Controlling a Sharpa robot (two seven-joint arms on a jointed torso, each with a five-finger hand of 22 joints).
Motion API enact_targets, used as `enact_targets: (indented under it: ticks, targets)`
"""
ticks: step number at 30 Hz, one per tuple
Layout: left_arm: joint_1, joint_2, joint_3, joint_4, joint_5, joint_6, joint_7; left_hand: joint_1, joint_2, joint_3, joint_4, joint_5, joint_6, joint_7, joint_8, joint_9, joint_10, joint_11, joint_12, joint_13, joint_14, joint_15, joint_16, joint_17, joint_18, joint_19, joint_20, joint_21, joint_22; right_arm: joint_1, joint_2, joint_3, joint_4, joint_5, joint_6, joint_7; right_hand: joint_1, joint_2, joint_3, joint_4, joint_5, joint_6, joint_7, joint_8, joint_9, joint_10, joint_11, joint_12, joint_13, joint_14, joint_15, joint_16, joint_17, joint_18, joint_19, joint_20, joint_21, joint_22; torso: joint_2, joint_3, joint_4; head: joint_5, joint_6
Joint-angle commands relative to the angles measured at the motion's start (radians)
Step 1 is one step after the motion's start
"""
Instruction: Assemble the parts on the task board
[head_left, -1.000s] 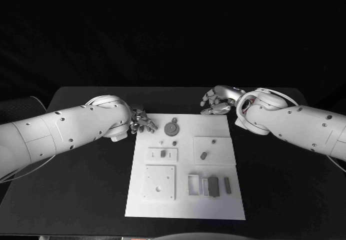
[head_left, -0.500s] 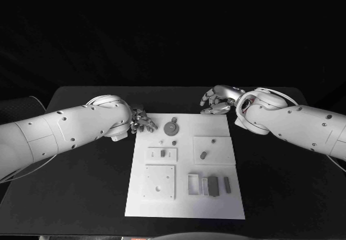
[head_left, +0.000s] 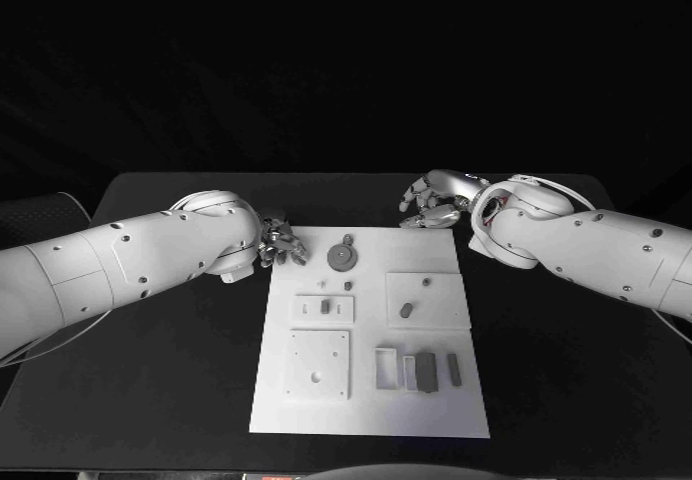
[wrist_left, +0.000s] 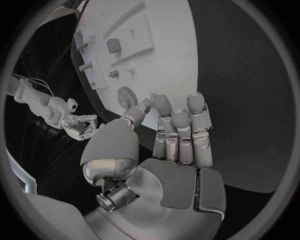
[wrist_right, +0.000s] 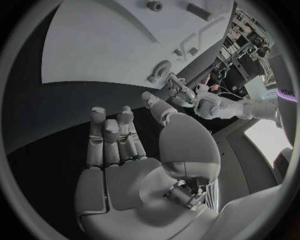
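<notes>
Parts (head_left: 420, 371) lay in a row at the near end of the task board (head_left: 369, 420), the round part (head_left: 343, 256) sat farther up beside the empty, nearly closed left hand (head_left: 283, 243), and the empty right hand (head_left: 433, 204) hung past the far edge.

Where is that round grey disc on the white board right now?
In the head view the round grey disc lies near the far edge of the task board, between the two hands, closer to the left robot hand.

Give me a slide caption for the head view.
Both hands, left and right, hover at the task board's far end.
</notes>
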Motion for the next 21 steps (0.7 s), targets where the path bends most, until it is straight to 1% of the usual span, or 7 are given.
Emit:
enact_targets:
  ticks: [1, 5, 9, 16, 18, 20, 21]
  targets:
    - [-0.002, -0.002, -0.001, 0.002, 0.005, -0.001, 0.005, 0.036, 0.023, 0.017, -0.019, 0.016, 0.011, -0.001, 0.010, 0.003, 0.001, -0.006, 0.005, 0.002, 0.002, -0.008, 0.007, 0.002, 0.010, 0.008, -0.001, 0.008, 0.023, -0.001, 0.000, 0.000, 0.000, -0.001, 0.009, 0.006, 0.001, 0.009, 0.000, 0.001, 0.005, 0.001, 0.007, -0.004, -0.001, -0.005, 0.003, 0.004, -0.002, 0.007, 0.000, -0.003, 0.000, 0.011, 0.005, -0.003, -0.005, 0.013, 0.000, -0.0003, -0.0005, -0.001, 0.000]
    - [-0.002, -0.003, -0.001, 0.003, 0.005, -0.005, 0.009, 0.058, 0.032, 0.033, -0.042, 0.025, 0.021, -0.005, 0.021, 0.008, 0.006, -0.010, 0.011, 0.003, 0.006, -0.011, 0.013, 0.004, 0.009, 0.012, -0.002, 0.015, 0.023, -0.001, 0.001, 0.000, 0.000, -0.001, 0.010, 0.006, 0.001, 0.009, 0.000, 0.002, 0.005, 0.001, 0.007, -0.004, -0.001, -0.005, 0.003, 0.004, -0.002, 0.007, 0.000, -0.003, 0.000, 0.011, 0.005, -0.003, -0.004, 0.013, 0.000, 0.0001, 0.0003, -0.001, -0.001]
    - [-0.003, -0.009, 0.000, 0.009, 0.029, -0.014, 0.008, 0.062, 0.034, 0.039, -0.049, 0.033, 0.030, -0.008, 0.031, 0.012, 0.010, -0.012, 0.016, 0.005, 0.010, -0.013, 0.018, 0.006, 0.009, 0.016, -0.003, 0.021, 0.023, -0.001, 0.000, 0.000, 0.000, -0.001, 0.010, 0.006, 0.000, 0.009, 0.000, 0.002, 0.005, 0.001, 0.007, -0.004, -0.001, -0.005, 0.003, 0.004, -0.002, 0.007, 0.000, -0.003, 0.000, 0.011, 0.005, -0.003, -0.004, 0.013, 0.000, 0.0004, 0.0001, 0.000, 0.000]
    - [-0.003, -0.032, 0.001, 0.030, 0.133, 0.003, -0.014, 0.050, 0.027, 0.044, -0.055, 0.102, 0.052, -0.018, 0.064, 0.025, 0.018, -0.021, 0.029, 0.007, 0.018, -0.021, 0.029, 0.011, 0.008, 0.025, -0.009, 0.037, 0.023, -0.001, -0.001, 0.000, 0.002, -0.001, 0.010, 0.007, 0.000, 0.009, 0.000, 0.002, 0.005, 0.001, 0.007, -0.004, -0.001, -0.005, 0.003, 0.005, -0.002, 0.007, 0.000, -0.003, 0.000, 0.011, 0.005, -0.003, -0.005, 0.013, -0.001, 0.0007, 0.0002, -0.002, 0.001]
    - [-0.003, -0.039, 0.000, 0.038, 0.170, 0.008, -0.022, 0.048, 0.027, 0.044, -0.055, 0.108, 0.054, -0.020, 0.070, 0.028, 0.021, -0.023, 0.032, 0.008, 0.019, -0.022, 0.032, 0.012, 0.008, 0.027, -0.010, 0.040, 0.023, -0.002, -0.002, 0.000, 0.002, -0.001, 0.010, 0.007, 0.000, 0.009, 0.000, 0.002, 0.005, 0.001, 0.007, -0.004, -0.001, -0.005, 0.003, 0.005, -0.002, 0.007, 0.000, -0.003, 0.000, 0.011, 0.005, -0.003, -0.005, 0.013, -0.001, 0.0010, 0.0007, -0.003, -0.002]
    - [-0.003, -0.048, 0.000, 0.049, 0.220, 0.018, -0.031, 0.044, 0.026, 0.043, -0.055, 0.114, 0.056, -0.022, 0.077, 0.030, 0.023, -0.025, 0.036, 0.009, 0.021, -0.024, 0.036, 0.014, 0.008, 0.028, -0.011, 0.044, 0.024, -0.002, -0.003, 0.000, 0.002, -0.001, 0.010, 0.006, 0.000, 0.009, 0.000, 0.002, 0.005, 0.001, 0.007, -0.004, -0.001, -0.005, 0.003, 0.005, -0.002, 0.007, 0.000, -0.003, 0.000, 0.011, 0.005, -0.003, -0.005, 0.013, -0.001, 0.0008, 0.0011, -0.004, 0.002]
    - [-0.003, -0.053, 0.000, 0.056, 0.247, 0.022, -0.036, 0.043, 0.025, 0.043, -0.055, 0.117, 0.056, -0.023, 0.080, 0.031, 0.023, -0.026, 0.038, 0.010, 0.021, -0.025, 0.038, 0.015, 0.008, 0.029, -0.011, 0.046, 0.024, -0.002, -0.002, 0.000, 0.002, -0.001, 0.010, 0.006, 0.000, 0.009, 0.000, 0.002, 0.005, 0.001, 0.007, -0.004, -0.001, -0.005, 0.003, 0.005, -0.002, 0.007, 0.000, -0.003, 0.000, 0.011, 0.005, -0.003, -0.005, 0.013, -0.001, 0.0006, 0.0011, -0.006, 0.008]
